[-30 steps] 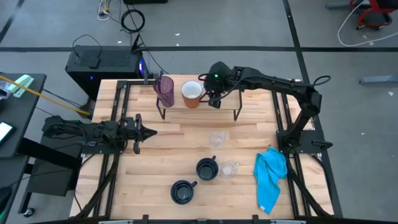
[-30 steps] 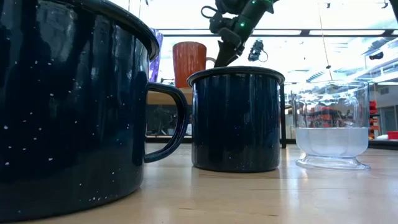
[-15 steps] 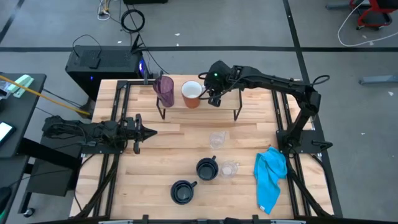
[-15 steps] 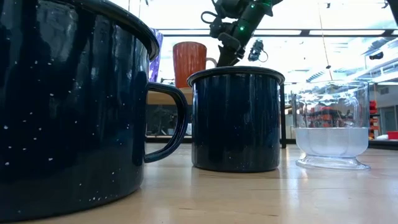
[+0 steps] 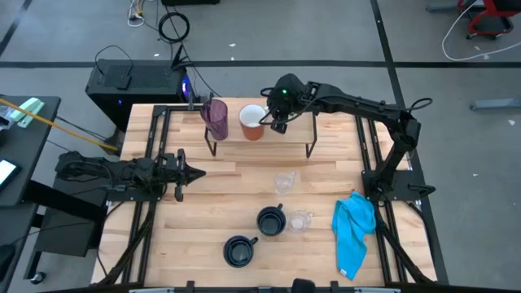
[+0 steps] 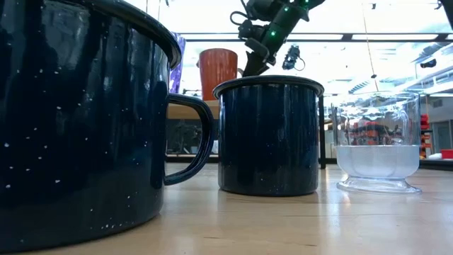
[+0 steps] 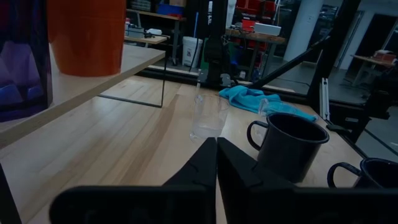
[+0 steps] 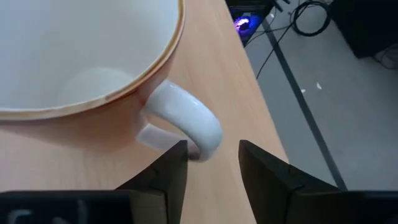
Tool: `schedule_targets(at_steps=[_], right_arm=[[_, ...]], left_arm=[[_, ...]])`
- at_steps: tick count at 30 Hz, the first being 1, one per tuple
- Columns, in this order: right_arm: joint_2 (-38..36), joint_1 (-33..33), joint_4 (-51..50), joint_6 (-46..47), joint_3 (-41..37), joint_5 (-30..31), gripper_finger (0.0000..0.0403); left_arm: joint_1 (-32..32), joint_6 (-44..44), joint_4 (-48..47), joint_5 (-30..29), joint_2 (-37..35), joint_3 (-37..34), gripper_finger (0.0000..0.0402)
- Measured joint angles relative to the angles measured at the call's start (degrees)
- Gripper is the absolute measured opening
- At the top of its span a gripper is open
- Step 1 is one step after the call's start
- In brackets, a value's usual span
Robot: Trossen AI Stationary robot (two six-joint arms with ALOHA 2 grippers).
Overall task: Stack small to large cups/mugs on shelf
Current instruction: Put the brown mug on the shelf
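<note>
On the shelf (image 5: pixel 297 132) at the table's far side stand the purple tumbler (image 5: pixel 215 119) and the orange-brown mug (image 5: pixel 251 122), white inside, each on its base. My right gripper (image 5: pixel 272 124) hovers slanting down just right of that mug, open. In its wrist view the mug's white handle (image 8: pixel 186 121) pokes toward the gap between the fingers (image 8: pixel 171 174). My left gripper (image 5: pixel 198 172) waits shut and level at the table's left. Two navy mugs (image 5: pixel 270 220) (image 5: pixel 238 251) and two clear glasses (image 5: pixel 284 181) (image 5: pixel 300 220) stand on the tabletop. My right gripper comes slanting down from the table's right at the outer bend of the orange-brown mug's handle (image 8: pixel 208 140). That bend sits right at one fingertip (image 8: pixel 180 152); whether the finger touches it, I cannot tell. The mug stands upright on the shelf.
A bright blue cloth (image 5: pixel 354 228) lies crumpled at the near right. The right half of the shelf is bare plank. In the low view a navy mug (image 6: pixel 78 120) fills the left, with another (image 6: pixel 269 134) and a glass (image 6: pixel 377 145) beside it.
My right gripper has edged a little toward the orange-brown mug and the table's far edge, tipping slightly as it went. The mug has shifted and turned slightly on the shelf; the other cups have stayed where they were.
</note>
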Motion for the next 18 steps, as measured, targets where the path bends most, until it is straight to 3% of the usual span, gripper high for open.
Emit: schedule_targets(at_steps=[18], right_arm=[[0.00, -0.41, -2.40, -0.02, 0.00, 2.92, 0.0134]], left_arm=[[0.01, -0.15, 0.01, 0.00, 0.01, 0.00, 0.0013]])
